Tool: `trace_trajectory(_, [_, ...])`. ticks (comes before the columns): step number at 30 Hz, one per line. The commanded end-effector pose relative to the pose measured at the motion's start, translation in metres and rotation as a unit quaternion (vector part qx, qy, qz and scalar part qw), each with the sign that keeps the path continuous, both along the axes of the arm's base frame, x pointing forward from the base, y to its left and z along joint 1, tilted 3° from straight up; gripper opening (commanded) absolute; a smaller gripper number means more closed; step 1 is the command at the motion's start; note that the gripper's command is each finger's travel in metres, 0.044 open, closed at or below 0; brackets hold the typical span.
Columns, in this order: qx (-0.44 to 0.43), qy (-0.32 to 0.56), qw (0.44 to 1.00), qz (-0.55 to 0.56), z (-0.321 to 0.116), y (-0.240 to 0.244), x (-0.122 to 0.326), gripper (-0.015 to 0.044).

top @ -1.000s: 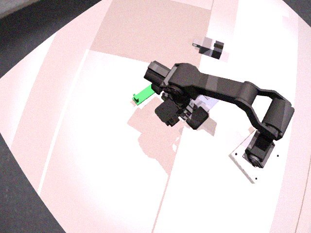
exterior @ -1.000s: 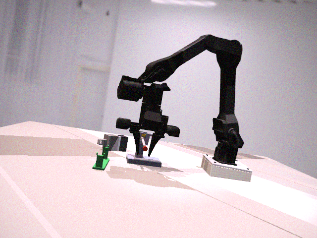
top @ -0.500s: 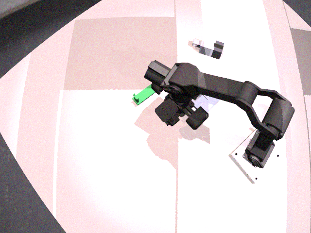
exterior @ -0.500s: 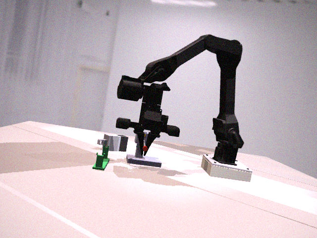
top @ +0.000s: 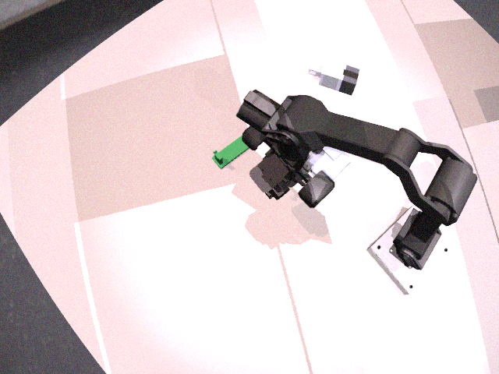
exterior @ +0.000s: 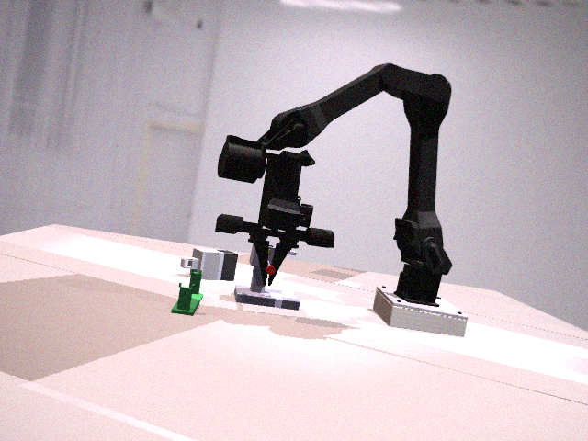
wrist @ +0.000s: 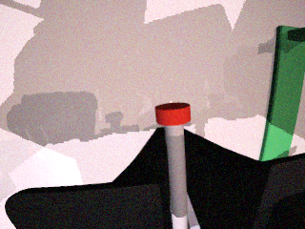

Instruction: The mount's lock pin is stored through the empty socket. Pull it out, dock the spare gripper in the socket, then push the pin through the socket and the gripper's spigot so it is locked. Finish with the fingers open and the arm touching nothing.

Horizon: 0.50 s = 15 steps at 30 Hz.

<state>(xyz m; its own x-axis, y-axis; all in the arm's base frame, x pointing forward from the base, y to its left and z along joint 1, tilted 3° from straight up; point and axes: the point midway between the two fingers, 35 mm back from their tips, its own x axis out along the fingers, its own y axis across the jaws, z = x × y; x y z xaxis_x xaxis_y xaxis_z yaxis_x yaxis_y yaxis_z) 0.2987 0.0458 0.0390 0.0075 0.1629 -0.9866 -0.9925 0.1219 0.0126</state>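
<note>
My gripper (exterior: pixel 267 283) (wrist: pixel 167 134) points down and is shut on the lock pin, just behind its red head. The pin (exterior: pixel 270 269) (wrist: pixel 176 167) is a thin grey rod; it runs from the fingers toward the mount, and its far end is hidden. The mount (exterior: pixel 256 278) (top: pixel 340 171) has a grey-lilac post on a flat base, standing behind the fingers; the socket at its top is mostly covered by them. The spare gripper (top: pixel 330 82) (exterior: pixel 209 264), a grey block with a black part and a pale holed spigot, lies on the table apart from the mount.
A green stand (top: pixel 231 153) (exterior: pixel 189 304) (wrist: pixel 286 91) with two short uprights is beside the gripper, on the side away from the arm's base. The arm's pale base block (top: pixel 388 259) (exterior: pixel 423 320) is on the right in the top and exterior views.
</note>
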Motion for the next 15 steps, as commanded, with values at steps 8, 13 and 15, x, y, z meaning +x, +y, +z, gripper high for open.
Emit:
trace_trajectory(8, [0.012,-0.002,1.0,0.003,0.0041,0.0083,0.0017,0.0])
trace_trajectory(13, [0.012,-0.002,1.0,0.004,0.006,0.0117,0.0024,0.0])
trace_trajectory(15, [0.012,-0.001,1.0,0.004,0.006,0.013,0.0026,0.0])
